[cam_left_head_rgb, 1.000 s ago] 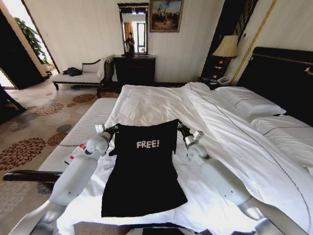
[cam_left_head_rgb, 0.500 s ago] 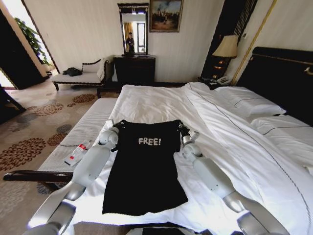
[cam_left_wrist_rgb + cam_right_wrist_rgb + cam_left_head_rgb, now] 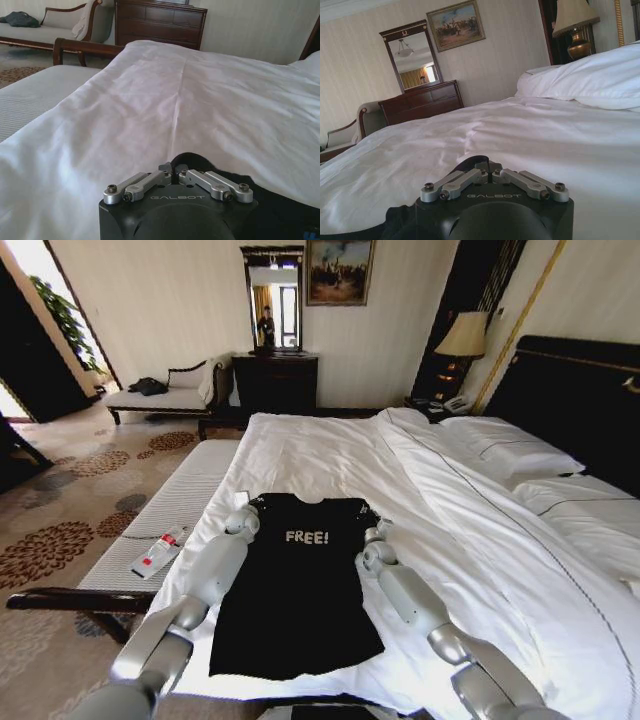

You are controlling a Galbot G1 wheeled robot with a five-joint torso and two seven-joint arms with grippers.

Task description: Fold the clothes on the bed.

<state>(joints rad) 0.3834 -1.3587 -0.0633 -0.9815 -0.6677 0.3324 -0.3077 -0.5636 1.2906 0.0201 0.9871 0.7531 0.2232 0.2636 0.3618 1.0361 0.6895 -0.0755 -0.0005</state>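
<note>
While flat on bed (image 3: 330, 455), T-shirt (image 3: 298, 585) pinched by both tools.

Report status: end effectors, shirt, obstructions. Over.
Left end effector and right end effector shut on T-shirt shoulder corners, low on bed. Shirt flat, FREE! up. Bottle on bench, clear.

Both arms are stretched out ahead, angling inward toward the shirt's shoulders, elbows only slightly bent, wrists kept low. The left gripper (image 3: 174, 170) has its fingers pinched together on a bit of black cloth. Same deal with the right gripper (image 3: 487, 166): fingers closed tight with a fold of dark fabric caught between them.
</note>
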